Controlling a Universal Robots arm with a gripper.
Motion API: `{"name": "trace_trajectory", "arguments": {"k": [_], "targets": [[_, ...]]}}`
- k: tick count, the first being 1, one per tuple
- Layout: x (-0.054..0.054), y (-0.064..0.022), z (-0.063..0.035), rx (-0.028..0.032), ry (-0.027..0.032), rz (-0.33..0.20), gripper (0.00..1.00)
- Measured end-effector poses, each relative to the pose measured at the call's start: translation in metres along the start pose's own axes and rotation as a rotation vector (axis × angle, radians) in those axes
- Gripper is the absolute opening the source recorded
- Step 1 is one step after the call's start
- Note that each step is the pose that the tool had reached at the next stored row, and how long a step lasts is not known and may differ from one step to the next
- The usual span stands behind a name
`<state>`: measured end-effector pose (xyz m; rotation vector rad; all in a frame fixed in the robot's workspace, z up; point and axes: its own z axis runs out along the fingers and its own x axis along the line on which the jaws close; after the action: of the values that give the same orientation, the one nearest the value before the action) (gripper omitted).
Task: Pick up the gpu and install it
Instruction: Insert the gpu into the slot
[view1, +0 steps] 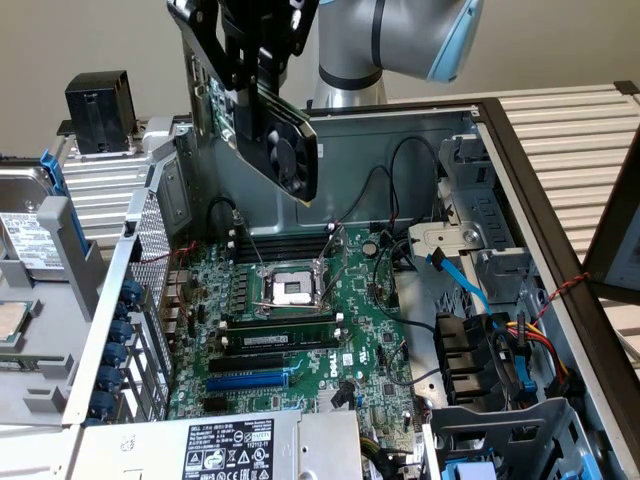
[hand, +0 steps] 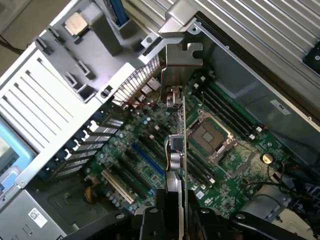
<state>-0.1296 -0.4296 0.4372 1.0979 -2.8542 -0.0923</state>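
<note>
Wide open on the bench sits the computer case (view1: 400, 150), side panel off, and across its floor spreads the big green motherboard (view1: 368, 325), a memory stick in a slot below the CPU socket; over the top comes the arm (view1: 400, 35), and hanging from it, well clear of the board and up by the case's rear wall, is the gpu (view1: 283, 145) — off the table, in the air, above the socket area; the gripper (view1: 256, 72) is clamped on it, black fingers pinching the card's upper part, and in the wrist view the card runs edge-on straight out from between them; the card hangs tilted in the exterior view, fan (view1: 292, 158) turned toward the exterior view's right, lower corner dipping toward the CPU socket (view1: 290, 290); the silver bracket (hand: 181, 62) leads at the far end, near the perforated rear of the case; down below lies the blue slot (view1: 248, 380), apart from the card. My read on handling — a light, stiff board, not slippery with that ribbed shroud, but fragile: the fan blades and the bottom contact edge look like the places to keep off, so a pinch across the board and heatsink block, as here, seems the sound hold; the thin bracket could catch on the case's sheet metal.
</note>
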Motion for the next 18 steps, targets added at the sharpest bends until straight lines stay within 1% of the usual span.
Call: {"name": "trace_trajectory", "arguments": {"k": [6, 12, 14, 18], "targets": [[-0.0002, -0.0003, 0.0014, 0.0056, 0.0083, -0.1, 0.27], [-0.0003, -0.0004, 0.0029, 0.0132, 0.0162, -0.208, 0.27], [-0.0003, -0.0004, 0.0037, 0.0186, 0.0161, -0.245, 0.27], [-0.0004, -0.0006, 0.0052, 0.0323, 0.0138, -0.318, 0.27]]}}
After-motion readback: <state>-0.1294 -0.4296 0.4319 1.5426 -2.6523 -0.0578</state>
